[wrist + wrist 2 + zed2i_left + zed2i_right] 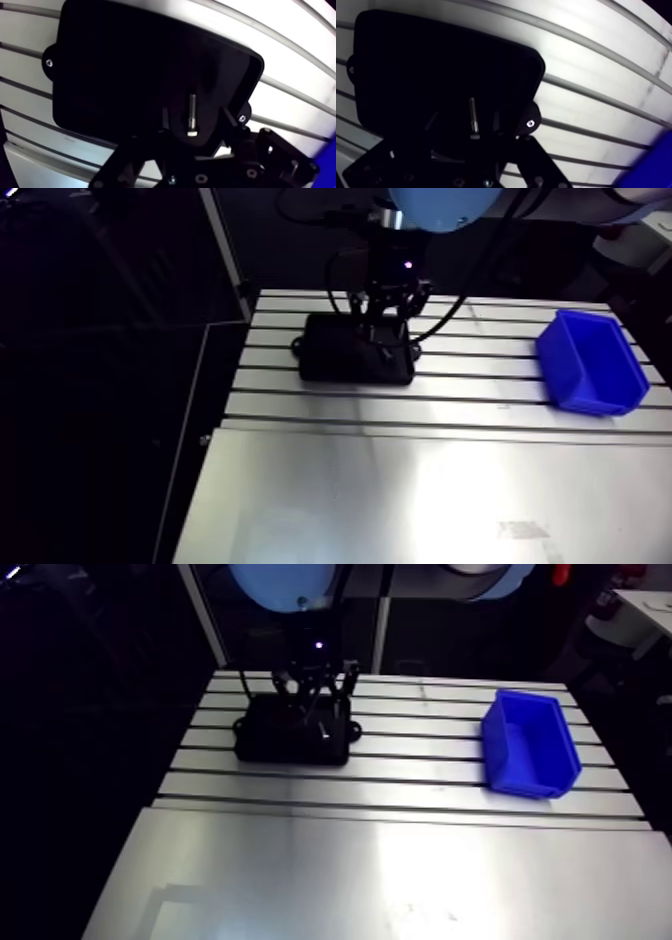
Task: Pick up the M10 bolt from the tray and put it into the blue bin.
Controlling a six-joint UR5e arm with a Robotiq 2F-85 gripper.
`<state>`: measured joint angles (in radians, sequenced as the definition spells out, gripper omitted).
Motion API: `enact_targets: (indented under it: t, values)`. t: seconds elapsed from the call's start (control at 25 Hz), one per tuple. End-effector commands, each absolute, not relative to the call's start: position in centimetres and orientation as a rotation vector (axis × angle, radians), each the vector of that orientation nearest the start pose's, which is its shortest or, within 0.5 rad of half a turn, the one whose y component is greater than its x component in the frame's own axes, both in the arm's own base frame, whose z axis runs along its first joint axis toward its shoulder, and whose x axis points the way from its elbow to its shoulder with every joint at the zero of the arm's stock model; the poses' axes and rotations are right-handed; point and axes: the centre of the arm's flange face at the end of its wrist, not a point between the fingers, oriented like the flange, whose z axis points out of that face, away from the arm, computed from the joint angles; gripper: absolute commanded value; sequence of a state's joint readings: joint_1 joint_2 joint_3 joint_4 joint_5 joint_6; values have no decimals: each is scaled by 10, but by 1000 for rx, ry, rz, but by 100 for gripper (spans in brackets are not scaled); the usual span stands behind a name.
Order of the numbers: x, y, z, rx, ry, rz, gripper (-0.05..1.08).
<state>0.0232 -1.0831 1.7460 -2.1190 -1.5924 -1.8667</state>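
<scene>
A black tray (125,75) sits on the shiny bench (400,488), across its long grooves. The tray has small ears on its two short sides, and each ear has a little screw (242,118) in it.

One silver bolt (192,114) lies flat inside the tray, near the end that faces the blue bin (590,363). Its head is on the side near the robot's wrist. Its thin end sticks out ahead, away from the wrist.

The jaws hang low over that same end of the tray. In the wrist view they are black against the black tray, so they are hard to see. Still, they look wide apart, one on each side of the bolt. The bolt lies in the middle of the space between them. There is a dark gap on both sides of it, so neither jaw touches it. The jaws hold nothing. I cannot tell if their tips touch the floor of the tray.

The blue bin stands on the same bench, well apart from the tray. It is open at the top, and all I can see inside it is blue.
</scene>
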Motion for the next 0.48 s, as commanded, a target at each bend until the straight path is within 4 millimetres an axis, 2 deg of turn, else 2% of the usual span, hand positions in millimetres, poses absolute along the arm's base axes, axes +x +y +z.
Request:
enact_targets:
  t: [0.04, 0.48]
  values:
    - [-592, -144, 179, -478, 2976, 15, 44]
    - [-588, -144, 174, -479, 2978, 20, 48]
